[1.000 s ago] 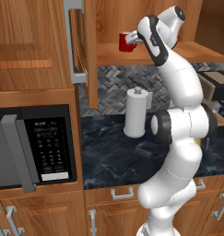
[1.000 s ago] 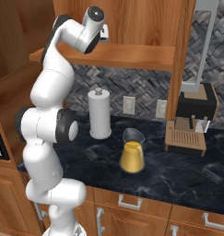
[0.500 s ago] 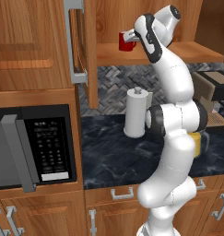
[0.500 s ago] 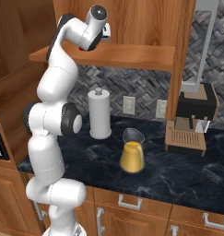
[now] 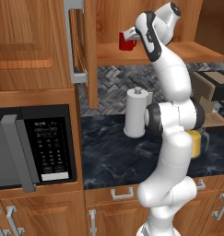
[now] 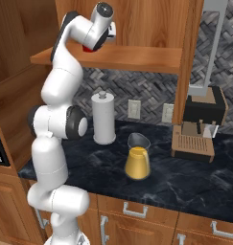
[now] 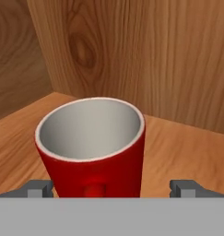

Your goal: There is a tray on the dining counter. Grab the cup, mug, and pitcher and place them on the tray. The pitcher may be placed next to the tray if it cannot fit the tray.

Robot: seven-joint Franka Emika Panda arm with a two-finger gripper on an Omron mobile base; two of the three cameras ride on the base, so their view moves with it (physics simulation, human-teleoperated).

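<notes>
The red mug (image 7: 92, 147) stands upright on the cabinet shelf (image 7: 178, 147), directly ahead of the released claw (image 7: 112, 186), whose spread fingertips flank its body, handle facing the claw.

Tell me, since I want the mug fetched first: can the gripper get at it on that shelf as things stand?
Probably yes. The gripper is already at the mug, jaws open wide to either side of it, and the shelf around the mug is bare, so nothing seems to block a grasp.
</notes>
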